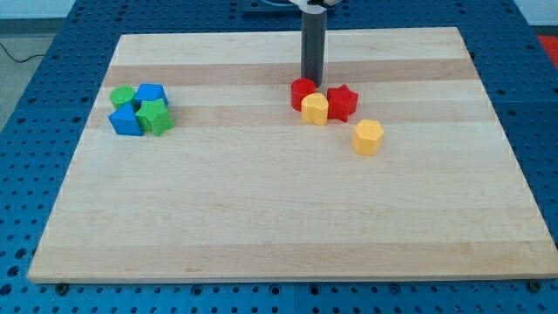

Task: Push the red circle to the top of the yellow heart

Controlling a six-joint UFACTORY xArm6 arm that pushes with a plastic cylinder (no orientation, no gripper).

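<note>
Wooden board [288, 218] rests on a blue perforated table [52, 52] and carries eight blocks: two red, two yellow, two blue, two green. Red circle [302, 92] touches yellow heart [315, 109] at its 11 o'clock; orientation indeterminate. My tip [311, 83], holding nothing, contacts the circle's 12 o'clock edge.

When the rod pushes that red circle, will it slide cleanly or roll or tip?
Probably slides: the red circle looks squat and flat-based on smooth wood. My tip sits at its top edge. It touches the yellow heart, so that may shift too.
</note>
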